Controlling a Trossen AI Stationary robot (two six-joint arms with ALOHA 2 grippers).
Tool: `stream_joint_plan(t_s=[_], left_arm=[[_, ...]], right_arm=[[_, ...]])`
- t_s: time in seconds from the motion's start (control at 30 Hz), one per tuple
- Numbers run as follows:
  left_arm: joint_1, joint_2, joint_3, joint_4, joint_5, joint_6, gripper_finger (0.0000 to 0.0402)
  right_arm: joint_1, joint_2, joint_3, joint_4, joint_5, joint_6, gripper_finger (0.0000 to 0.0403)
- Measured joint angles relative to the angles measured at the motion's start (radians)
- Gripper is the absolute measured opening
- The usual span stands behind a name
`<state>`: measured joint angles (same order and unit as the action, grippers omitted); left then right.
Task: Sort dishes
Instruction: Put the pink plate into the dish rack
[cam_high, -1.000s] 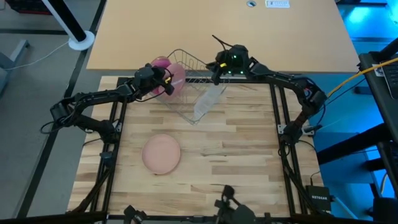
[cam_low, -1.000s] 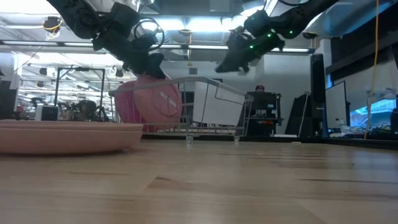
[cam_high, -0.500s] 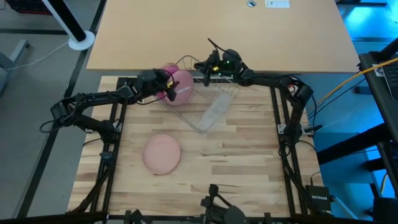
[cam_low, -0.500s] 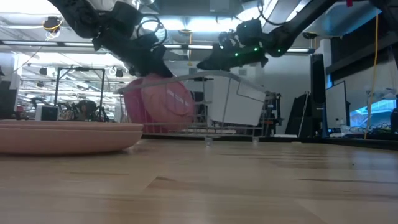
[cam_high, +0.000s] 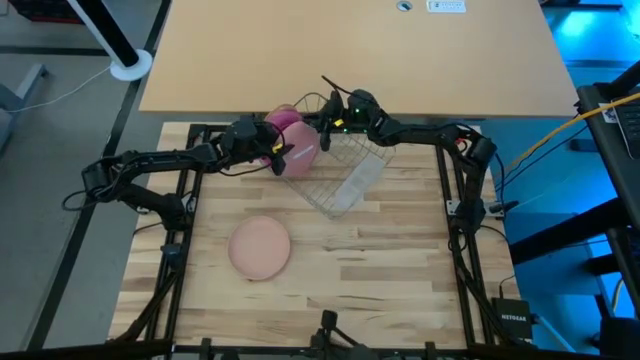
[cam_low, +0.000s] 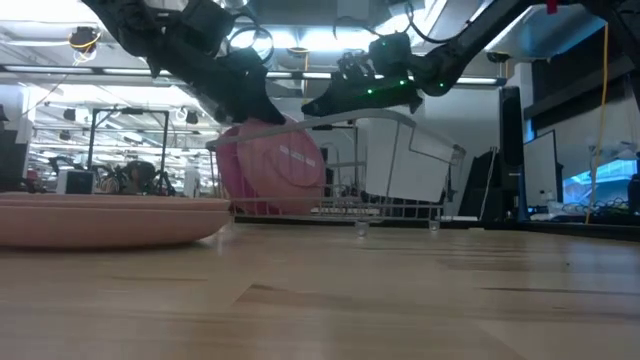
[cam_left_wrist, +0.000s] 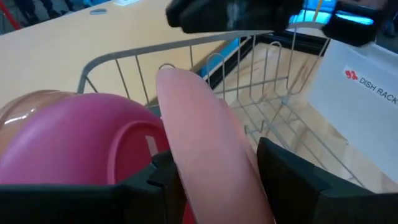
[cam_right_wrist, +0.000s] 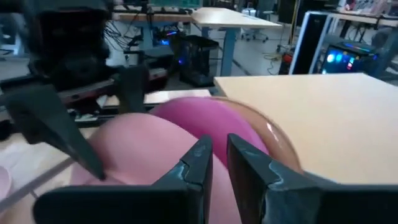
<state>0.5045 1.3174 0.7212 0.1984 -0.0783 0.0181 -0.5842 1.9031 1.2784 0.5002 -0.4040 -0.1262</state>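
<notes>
While left jaws (cam_left_wrist: 214, 177) gripping pale pink plate (cam_left_wrist: 205, 149) on edge inside wire rack (cam_high: 345, 170), right jaws (cam_right_wrist: 217, 158), nearly shut, holding nothing. Magenta plate (cam_left_wrist: 74, 137) already racked. Next: letting go gently, then fetching tan plate (cam_high: 260, 247) from table (cam_high: 380, 270).

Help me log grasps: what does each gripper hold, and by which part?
The left gripper holds the pale pink plate by its rim, standing on edge in the wire rack. The right gripper is nearly shut and holds nothing.
</notes>
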Motion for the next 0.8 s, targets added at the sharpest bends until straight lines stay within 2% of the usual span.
stream_joint_plan(t_s=[0.4,0.57,0.7,0.8], left_arm=[[0.001,0.003,-0.003,0.054,-0.029,0.055,0.0171],[0.008,0.003,-0.003,0.115,-0.193,0.092,0.0207],[0.030,0.002,-0.002,0.147,-0.208,0.130,0.0235],[0.049,0.002,-0.002,0.163,-0.200,0.095,0.0249]], right_arm=[[0.063,0.001,0.000,0.001,0.027,-0.014,0.0053],[0.061,0.001,0.000,-0.012,0.029,-0.012,0.0053],[0.061,-0.001,0.000,-0.016,0.032,-0.011,0.0053],[0.061,-0.002,0.000,0.004,0.058,-0.011,0.0053]])
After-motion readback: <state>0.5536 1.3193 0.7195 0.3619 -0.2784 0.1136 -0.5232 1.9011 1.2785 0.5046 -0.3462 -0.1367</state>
